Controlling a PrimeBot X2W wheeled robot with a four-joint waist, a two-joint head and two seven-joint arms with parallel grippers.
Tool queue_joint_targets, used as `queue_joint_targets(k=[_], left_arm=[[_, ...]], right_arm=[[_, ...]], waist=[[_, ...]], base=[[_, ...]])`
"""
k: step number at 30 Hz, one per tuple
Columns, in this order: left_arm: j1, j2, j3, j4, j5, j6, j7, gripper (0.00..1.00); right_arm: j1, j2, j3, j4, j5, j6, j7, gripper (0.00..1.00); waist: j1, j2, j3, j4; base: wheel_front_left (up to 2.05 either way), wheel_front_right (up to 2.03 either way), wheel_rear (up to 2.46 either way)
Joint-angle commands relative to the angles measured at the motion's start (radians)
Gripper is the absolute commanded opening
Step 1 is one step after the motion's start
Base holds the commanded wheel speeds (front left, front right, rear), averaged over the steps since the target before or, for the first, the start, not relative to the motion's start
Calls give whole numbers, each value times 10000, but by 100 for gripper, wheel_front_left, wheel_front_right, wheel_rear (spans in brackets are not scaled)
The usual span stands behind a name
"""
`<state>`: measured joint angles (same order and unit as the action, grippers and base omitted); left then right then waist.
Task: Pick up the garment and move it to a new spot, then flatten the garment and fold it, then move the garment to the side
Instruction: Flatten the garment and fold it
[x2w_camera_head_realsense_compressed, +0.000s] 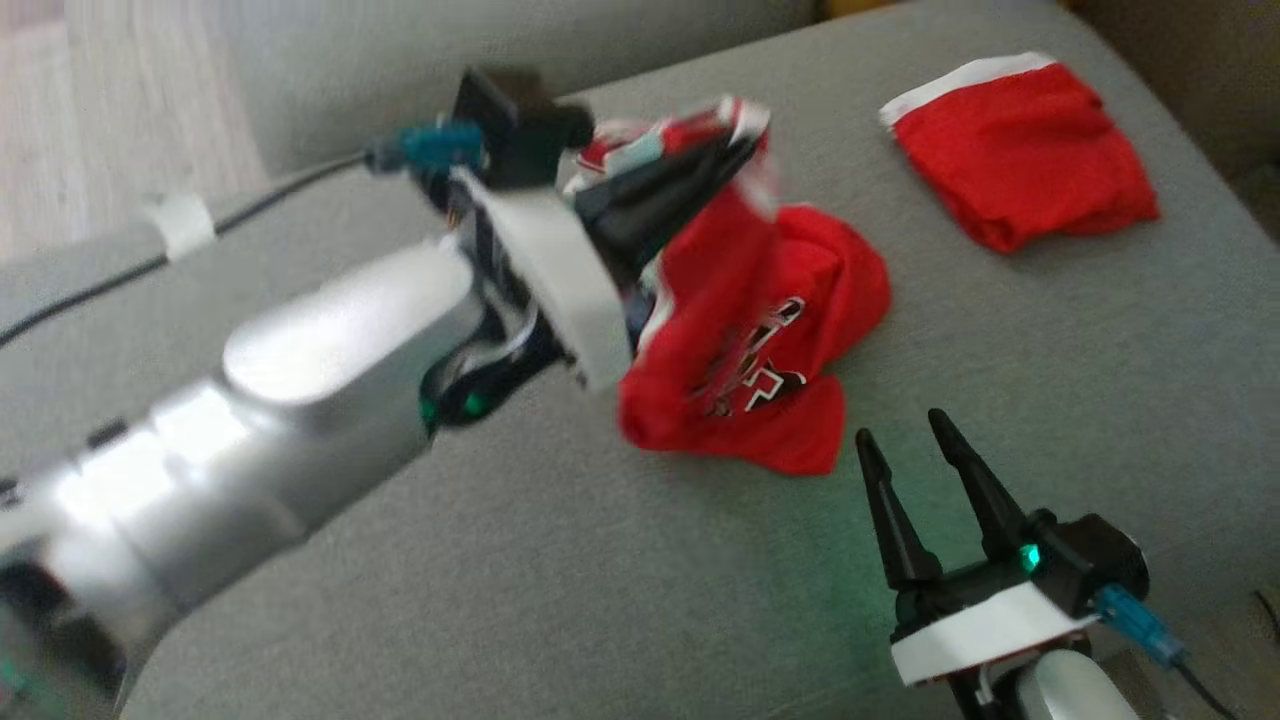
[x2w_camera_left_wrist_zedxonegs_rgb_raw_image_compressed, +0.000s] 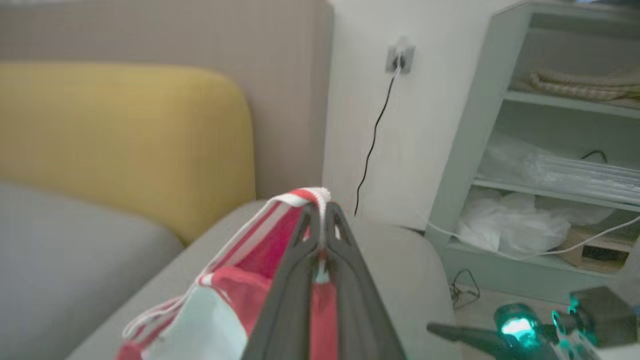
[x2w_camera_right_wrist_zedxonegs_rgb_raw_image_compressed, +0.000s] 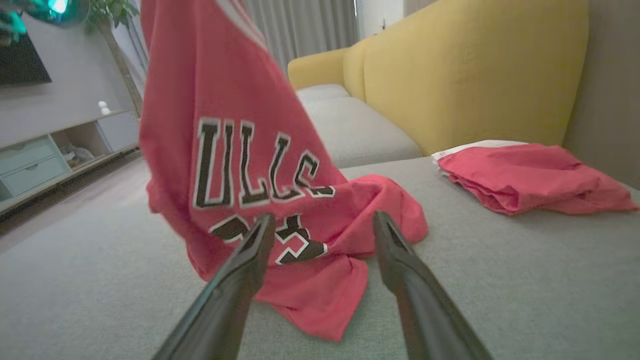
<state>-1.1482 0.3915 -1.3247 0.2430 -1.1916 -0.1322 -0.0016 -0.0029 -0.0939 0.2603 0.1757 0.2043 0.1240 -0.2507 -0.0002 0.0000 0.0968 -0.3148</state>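
The garment (x2w_camera_head_realsense_compressed: 760, 340) is a red jersey with black-and-white lettering and a red-and-white striped trim. My left gripper (x2w_camera_head_realsense_compressed: 745, 140) is shut on that trim (x2w_camera_left_wrist_zedxonegs_rgb_raw_image_compressed: 305, 196) and holds the top of the jersey up off the grey sofa cushion (x2w_camera_head_realsense_compressed: 600, 580). The lower part of the jersey (x2w_camera_right_wrist_zedxonegs_rgb_raw_image_compressed: 300, 240) still rests crumpled on the cushion. My right gripper (x2w_camera_head_realsense_compressed: 905, 425) stands open near the front, just right of the jersey's lower edge, with nothing between its fingers (x2w_camera_right_wrist_zedxonegs_rgb_raw_image_compressed: 250, 255).
A second red garment (x2w_camera_head_realsense_compressed: 1020, 150) with a white band lies folded at the cushion's back right. A yellow sofa back (x2w_camera_right_wrist_zedxonegs_rgb_raw_image_compressed: 475, 70) rises behind. Beyond the sofa's end stand shelves (x2w_camera_left_wrist_zedxonegs_rgb_raw_image_compressed: 550, 150) and a wall socket with a black cable (x2w_camera_left_wrist_zedxonegs_rgb_raw_image_compressed: 375, 130).
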Motion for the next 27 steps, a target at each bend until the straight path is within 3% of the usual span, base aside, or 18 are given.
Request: queue_joint_targets(k=[1, 7, 11, 14, 19, 20, 21, 27], left_arm=[[-959, 56, 496, 25, -1, 16, -319, 0], [-2689, -587, 1021, 2267, 441, 16, -1883, 0], [-3101, -752, 1523, 4198, 466, 218, -2251, 0], [-2574, -626, 1367, 5258, 270, 404, -1801, 0], [-517, -104, 1035, 6193, -190, 321, -1300, 0], [-117, -28, 1044, 6330, -293, 310, -1435, 24], [260, 25, 1076, 6433, -404, 285, -1615, 100], [1605, 213, 2038, 6682, -556, 391, -2578, 100]], right_arm=[[-45, -35, 245, -281, 91, 67, -111, 100], [348, 3, 163, -281, 137, 67, -111, 100], [589, 59, -14, -334, 118, 67, -111, 100], [701, 102, -139, -391, 118, 67, -111, 100], [722, 110, -161, -399, 99, 67, -111, 100], [694, 112, -164, -405, 96, 67, -111, 100], [664, 117, -157, -412, 96, 67, -111, 100], [912, 154, -351, -444, 71, 67, -111, 100]], waist=[[2, 0, -452, -378], [2, 0, -884, -566], [2, 0, -1030, -365], [2, 0, -1073, 1], [2, 0, -1045, 587], [2, 0, -1002, 700], [2, 0, -958, 801], [2, 0, -977, 1323]], base=[[0, 0, 0], [0, 0, 0], [0, 0, 0], [0, 0, 0], [0, 0, 0], [0, 0, 0], [0, 0, 0], [0, 0, 0]])
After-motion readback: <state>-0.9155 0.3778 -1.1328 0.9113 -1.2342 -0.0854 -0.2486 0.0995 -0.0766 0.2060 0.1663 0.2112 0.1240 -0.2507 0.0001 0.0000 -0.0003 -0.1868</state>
